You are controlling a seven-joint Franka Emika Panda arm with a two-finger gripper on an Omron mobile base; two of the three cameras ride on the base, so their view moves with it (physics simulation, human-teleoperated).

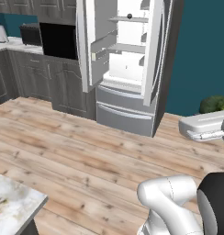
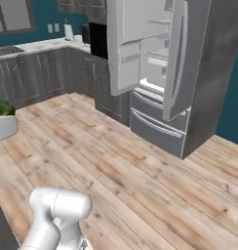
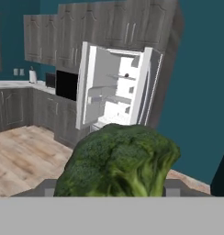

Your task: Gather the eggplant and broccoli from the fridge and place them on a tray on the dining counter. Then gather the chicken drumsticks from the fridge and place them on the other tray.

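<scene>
A big green broccoli (image 3: 118, 160) sits between my fingers, and my gripper (image 3: 111, 186) is shut on it, held up in the air over the wooden floor. From the left base view the broccoli (image 1: 214, 103) pokes out above my white hand (image 1: 204, 126) at the right edge. In the right base view the broccoli (image 2: 1, 108) is at the left edge. The fridge (image 1: 127, 59) stands well ahead with both upper doors open. A small dark round thing (image 3: 126, 75) lies on an upper shelf; I cannot tell what it is. The eggplant, drumsticks and trays are out of view.
Dark grey cabinets (image 1: 36, 78) with a light countertop and a black microwave (image 1: 58, 40) run left of the fridge. A marble counter corner (image 1: 13, 202) shows at lower left. Wide wooden floor (image 2: 140, 176) lies between me and the fridge (image 2: 160, 73). A teal wall (image 1: 201, 50) is to the right.
</scene>
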